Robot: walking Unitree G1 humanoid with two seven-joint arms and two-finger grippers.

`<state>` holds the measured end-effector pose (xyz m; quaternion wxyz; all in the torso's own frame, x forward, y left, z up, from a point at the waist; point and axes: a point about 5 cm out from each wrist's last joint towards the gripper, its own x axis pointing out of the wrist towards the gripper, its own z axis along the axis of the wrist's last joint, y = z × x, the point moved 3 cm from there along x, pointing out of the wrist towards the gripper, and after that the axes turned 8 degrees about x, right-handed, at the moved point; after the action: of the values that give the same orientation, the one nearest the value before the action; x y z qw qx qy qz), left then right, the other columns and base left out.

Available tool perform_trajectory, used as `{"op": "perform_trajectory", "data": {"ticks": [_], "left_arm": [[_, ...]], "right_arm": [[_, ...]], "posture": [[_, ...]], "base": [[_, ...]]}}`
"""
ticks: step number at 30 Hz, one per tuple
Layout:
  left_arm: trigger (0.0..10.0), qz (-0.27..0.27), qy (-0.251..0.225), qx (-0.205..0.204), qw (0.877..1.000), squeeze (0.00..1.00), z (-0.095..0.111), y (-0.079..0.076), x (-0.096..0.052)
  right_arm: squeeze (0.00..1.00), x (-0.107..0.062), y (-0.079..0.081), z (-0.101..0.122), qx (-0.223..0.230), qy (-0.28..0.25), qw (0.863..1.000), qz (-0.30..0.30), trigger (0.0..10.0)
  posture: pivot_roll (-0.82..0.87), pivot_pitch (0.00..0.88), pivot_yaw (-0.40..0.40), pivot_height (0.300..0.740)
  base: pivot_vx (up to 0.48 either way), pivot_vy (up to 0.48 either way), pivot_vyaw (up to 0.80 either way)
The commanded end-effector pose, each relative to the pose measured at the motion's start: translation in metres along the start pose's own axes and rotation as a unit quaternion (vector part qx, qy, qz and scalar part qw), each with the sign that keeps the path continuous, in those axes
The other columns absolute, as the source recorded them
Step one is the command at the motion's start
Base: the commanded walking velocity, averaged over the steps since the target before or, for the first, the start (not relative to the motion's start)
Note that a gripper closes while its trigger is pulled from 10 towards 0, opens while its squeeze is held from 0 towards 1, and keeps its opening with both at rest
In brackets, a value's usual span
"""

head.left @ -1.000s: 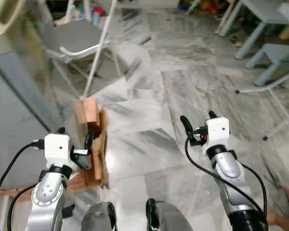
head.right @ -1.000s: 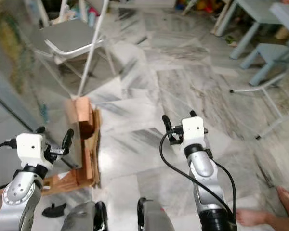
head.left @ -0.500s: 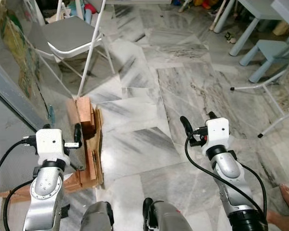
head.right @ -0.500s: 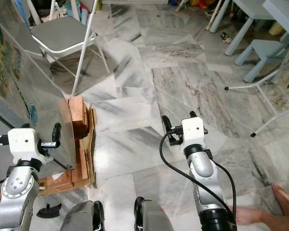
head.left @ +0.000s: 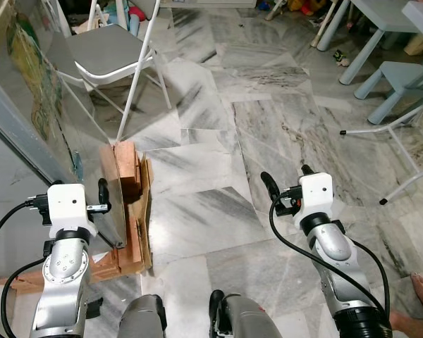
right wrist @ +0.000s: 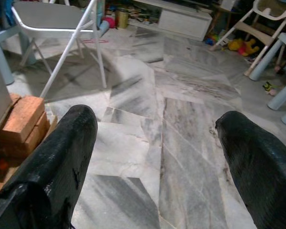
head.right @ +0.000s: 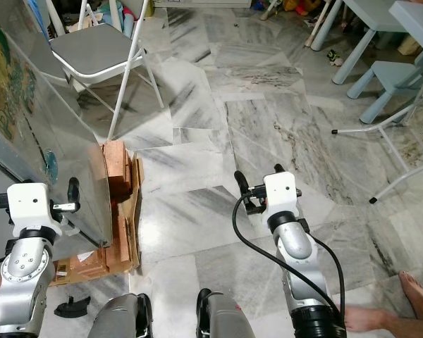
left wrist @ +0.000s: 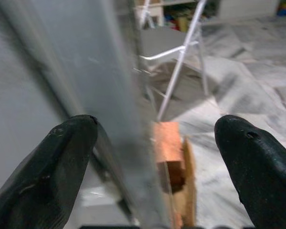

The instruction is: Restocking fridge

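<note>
Fridge door [head.left: 28, 141] fills our left side in the left eye view, a grey panel with a colourful picture stuck near its top, its edge running down toward the bricks and cardboard wedged at its foot, likely propping the cabinet level. Our left pincer [head.left: 102, 204] is raised right against that door edge, fingers spread and gripping nothing. Our right pincer [head.left: 285, 184] hovers over the marble floor [head.left: 218, 141], well clear of the door, also open and empty.

Over to the right eye view: the folding chair [head.right: 92, 53] stands beyond the bricks, blue furniture sits far right, and a person's bare foot [head.right: 412, 285] shows at the lower right corner.

Left wrist view now: we see the door's edge running between the two black fingers [left wrist: 62, 157], so we judge the arm is lining up to pull it open.

Right wrist view: fingers [right wrist: 52, 162] wide apart, framing floor and chair, held ready in reserve.
</note>
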<state>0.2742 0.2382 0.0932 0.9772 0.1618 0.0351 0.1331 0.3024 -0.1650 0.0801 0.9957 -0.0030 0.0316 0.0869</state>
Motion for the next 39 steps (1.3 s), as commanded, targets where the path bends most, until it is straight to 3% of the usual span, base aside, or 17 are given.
{"op": "perform_trajectory", "data": {"ticks": [1,9,19,21,23,24,25,26,29,31,32,36,38,39], "left_arm": [[10.0,0.017,0.006,0.007,1.0,0.0,-0.002,0.007,0.003],[10.0,0.029,0.005,0.01,1.0,0.0,-0.001,0.012,0.012],[10.0,-0.023,-0.043,-0.028,0.998,0.0,0.021,-0.017,0.024],[10.0,-0.066,-0.08,-0.018,0.994,0.0,0.04,-0.037,0.029],[10.0,-0.087,-0.101,-0.005,0.991,0.0,0.049,-0.046,0.029],[10.0,-0.177,-0.157,0.009,0.972,0.0,0.078,-0.09,0.019],[10.0,-0.177,-0.157,0.009,0.972,0.0,0.078,-0.09,0.019],[10.0,-0.257,-0.19,0.0,0.947,0.0,0.099,-0.127,0.002],[10.0,-0.354,-0.232,-0.02,0.906,0.0,0.125,-0.168,-0.026],[10.0,-0.391,-0.258,-0.032,0.883,0.0,0.142,-0.186,-0.04],[10.0,-0.397,-0.265,-0.038,0.878,0.0,0.148,-0.19,-0.042],[10.0,-0.373,-0.256,-0.054,0.89,0.0,0.149,-0.188,-0.031],[10.0,-0.329,-0.223,-0.073,0.915,0.0,0.134,-0.168,-0.014],[10.0,-0.323,-0.221,-0.071,0.918,0.0,0.132,-0.165,-0.012]], "right_arm": [[0.0,-0.001,0.0,0.002,0.0,0.0,1.0,0.002,10.0],[0.0,-0.003,0.007,0.003,-0.006,-0.003,1.0,0.028,10.0],[0.0,-0.004,0.008,-0.002,-0.001,0.016,0.999,0.032,10.0],[0.0,-0.008,0.007,-0.01,-0.029,0.045,0.998,0.034,10.0],[0.0,-0.01,0.005,-0.012,-0.042,0.05,0.997,0.029,10.0],[0.0,-0.024,0.005,-0.026,-0.06,0.083,0.994,0.039,10.0],[0.0,-0.024,0.005,-0.026,-0.06,0.083,0.994,0.039,10.0],[0.0,-0.034,0.003,-0.034,-0.067,0.102,0.992,0.042,10.0],[0.0,-0.038,-0.002,-0.037,-0.065,0.111,0.991,0.032,10.0],[0.0,-0.036,-0.004,-0.038,-0.061,0.115,0.991,0.027,10.0],[0.0,-0.036,-0.003,-0.038,-0.06,0.116,0.991,0.026,10.0],[0.0,-0.036,-0.001,-0.04,-0.06,0.119,0.991,0.029,10.0],[0.0,-0.036,0.001,-0.042,-0.052,0.123,0.991,0.029,10.0],[0.0,-0.036,0.001,-0.041,-0.052,0.124,0.991,0.029,10.0]], "posture": [[0.07,0.143,-0.084,0.74],[0.07,0.142,-0.078,0.74],[0.07,0.142,-0.086,0.74],[0.07,0.142,-0.088,0.74],[0.08,0.142,-0.089,0.74],[0.09,0.139,-0.101,0.74],[0.09,0.139,-0.101,0.74],[0.08,0.139,-0.102,0.74],[0.08,0.136,-0.098,0.74],[0.07,0.134,-0.091,0.74],[0.07,0.131,-0.087,0.74],[0.06,0.129,-0.078,0.74],[0.07,0.133,-0.073,0.74],[0.07,0.134,-0.073,0.74]], "base": [[0.0,0.0,0.0],[0.0,0.0,0.0],[0.0,0.0,0.08],[0.0,0.0,0.0],[0.0,0.0,0.0],[0.0,0.0,0.0],[0.0,0.0,0.0],[0.0,0.0,0.0],[0.0,0.0,0.0],[0.0,0.0,0.0],[0.0,0.0,0.0],[0.0,0.0,0.0],[0.0,0.0,0.0],[0.0,0.0,0.0]]}}
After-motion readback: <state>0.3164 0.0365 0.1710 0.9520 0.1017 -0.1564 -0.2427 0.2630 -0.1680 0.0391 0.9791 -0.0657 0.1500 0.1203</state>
